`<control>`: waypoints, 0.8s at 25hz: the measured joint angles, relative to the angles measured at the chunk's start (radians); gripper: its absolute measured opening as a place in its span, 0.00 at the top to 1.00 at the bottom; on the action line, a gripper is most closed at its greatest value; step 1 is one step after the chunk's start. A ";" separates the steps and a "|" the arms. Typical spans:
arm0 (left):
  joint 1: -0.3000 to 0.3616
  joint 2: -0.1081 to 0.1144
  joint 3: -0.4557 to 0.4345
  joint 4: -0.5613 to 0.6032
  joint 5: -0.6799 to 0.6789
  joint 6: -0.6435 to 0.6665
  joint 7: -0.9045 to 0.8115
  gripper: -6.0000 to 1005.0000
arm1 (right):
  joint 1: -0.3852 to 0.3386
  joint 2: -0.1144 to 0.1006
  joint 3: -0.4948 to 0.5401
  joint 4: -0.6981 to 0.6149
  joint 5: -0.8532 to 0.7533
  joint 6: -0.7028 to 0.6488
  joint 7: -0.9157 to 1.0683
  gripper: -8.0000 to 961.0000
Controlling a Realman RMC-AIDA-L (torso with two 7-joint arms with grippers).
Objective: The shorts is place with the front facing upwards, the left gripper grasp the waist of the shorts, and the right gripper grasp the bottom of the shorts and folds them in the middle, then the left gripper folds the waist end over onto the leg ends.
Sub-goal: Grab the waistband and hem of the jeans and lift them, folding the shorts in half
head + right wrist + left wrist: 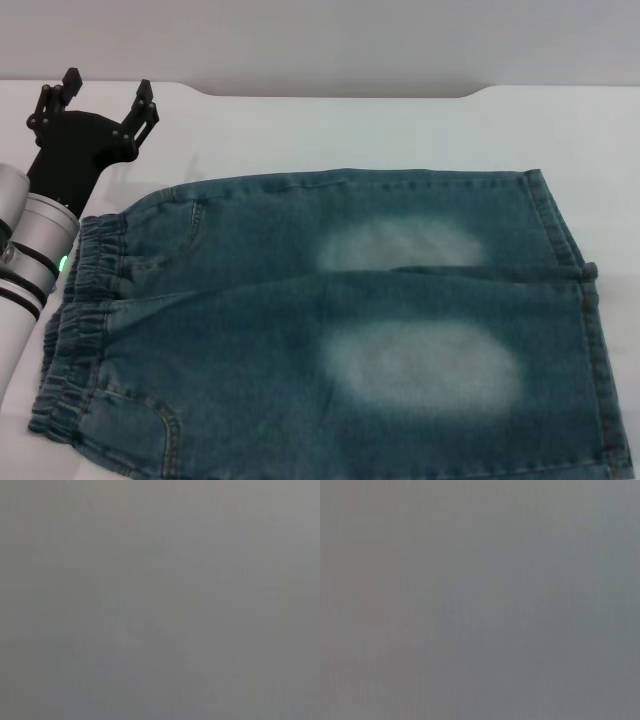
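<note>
Blue denim shorts (320, 320) lie flat on the white table in the head view, front up, a pale faded oval on each leg. The ruched elastic waist (80, 320) is at the left. The stitched leg ends (590, 330) are at the right. My left gripper (100, 100) hovers over bare table beyond the waist's far corner, open, its pronged fingers (143, 108) spread with nothing between them. The right gripper is out of view. Both wrist views show only flat grey.
The white table (400, 130) extends beyond the shorts to its far edge, where a grey background begins. My left arm (30, 250) runs along the left edge beside the waistband.
</note>
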 joint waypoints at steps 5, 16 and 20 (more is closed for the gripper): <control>0.001 0.000 0.000 0.000 -0.001 0.000 0.000 0.16 | 0.000 0.000 0.000 -0.002 0.000 0.001 0.000 0.24; 0.002 0.000 0.006 0.000 -0.003 0.004 0.000 0.16 | 0.000 0.000 0.000 -0.004 0.001 0.001 0.000 0.24; 0.000 0.002 0.023 -0.011 0.000 -0.008 0.000 0.16 | 0.000 0.000 0.000 -0.003 0.003 0.006 0.000 0.24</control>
